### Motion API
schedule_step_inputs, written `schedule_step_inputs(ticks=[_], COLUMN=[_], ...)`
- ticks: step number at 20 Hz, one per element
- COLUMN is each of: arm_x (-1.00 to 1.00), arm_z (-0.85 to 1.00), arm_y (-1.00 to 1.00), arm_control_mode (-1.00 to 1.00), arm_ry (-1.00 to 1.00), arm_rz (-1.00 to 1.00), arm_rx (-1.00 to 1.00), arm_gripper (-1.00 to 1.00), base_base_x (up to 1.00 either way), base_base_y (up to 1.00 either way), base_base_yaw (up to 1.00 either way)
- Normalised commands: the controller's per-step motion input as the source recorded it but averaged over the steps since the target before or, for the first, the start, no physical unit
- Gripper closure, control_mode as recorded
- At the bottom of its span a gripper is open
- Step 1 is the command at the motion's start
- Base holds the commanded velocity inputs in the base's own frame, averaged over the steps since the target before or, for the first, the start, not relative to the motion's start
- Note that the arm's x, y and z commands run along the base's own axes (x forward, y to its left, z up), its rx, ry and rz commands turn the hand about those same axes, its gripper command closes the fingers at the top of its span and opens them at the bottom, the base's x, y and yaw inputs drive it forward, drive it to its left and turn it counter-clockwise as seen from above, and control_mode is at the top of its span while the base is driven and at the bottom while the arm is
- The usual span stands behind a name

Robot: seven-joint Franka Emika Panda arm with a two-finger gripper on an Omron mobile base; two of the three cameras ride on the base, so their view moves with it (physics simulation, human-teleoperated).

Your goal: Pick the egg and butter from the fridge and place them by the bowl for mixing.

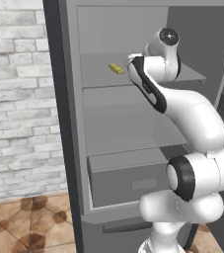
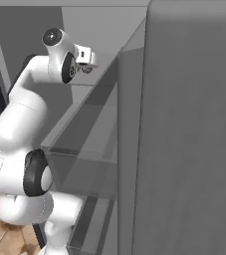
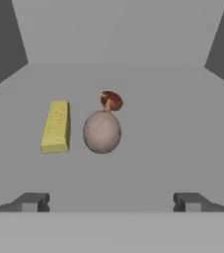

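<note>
The fridge (image 1: 133, 148) stands open in front of the robot, its dark door edge on the left against a white brick wall (image 1: 15, 99) and a tiled floor (image 1: 29, 222) below; inside are flat grey shelves and a lower drawer (image 1: 133, 183). The arm reaches in at the upper shelf (image 3: 148, 163), and the tool (image 3: 111, 201) hangs at the near edge of that shelf with its jaws spread as wide as they go and nothing between them. On the shelf, ahead of the tool, lies the egg (image 3: 102, 132), roughly centred between the fingertips but still apart from them, with the butter (image 3: 56, 127) just beside it on the left, lying lengthwise away from the tool; in the left base view the butter (image 1: 116, 68) shows as a small yellow stick on the upper shelf. A small reddish-brown thing with a pale stem, perhaps a mushroom (image 3: 112, 101), sits right behind the egg, touching it or nearly so. The main risk, as I judge it, is that a straight push forward nudges the round egg so it rolls back into the mushroom or sideways against the butter; a closing finger could also catch the butter, since it lies so close. The open space above the shelf leaves room for lifting out. The bowl is not in sight.
</note>
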Motion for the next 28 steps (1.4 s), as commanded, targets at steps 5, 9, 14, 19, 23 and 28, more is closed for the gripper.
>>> schedule_step_inputs(ticks=[5,9,14,19,23,28], arm_x=[0.46,0.39,0.37,0.40,0.40,0.31], arm_z=[-0.15,-0.25,-0.28,-0.05,0.00,0.00], arm_y=[0.00,0.00,0.00,0.00,0.00,0.00], arm_control_mode=[-1.00,-1.00,-1.00,-1.00,-1.00,-1.00], arm_ry=[0.00,0.00,0.00,0.00,0.00,0.04], arm_rz=[0.02,0.03,0.03,0.02,0.00,0.00], arm_rx=[0.00,0.00,0.00,0.00,0.00,0.00], arm_gripper=[-1.00,-1.00,-1.00,-1.00,-1.00,-1.00], base_base_x=[0.00,0.00,0.00,0.00,0.00,0.00], base_base_y=[0.00,0.00,0.00,0.00,0.00,0.00], base_base_yaw=[0.00,0.00,0.00,0.00,0.00,0.00])
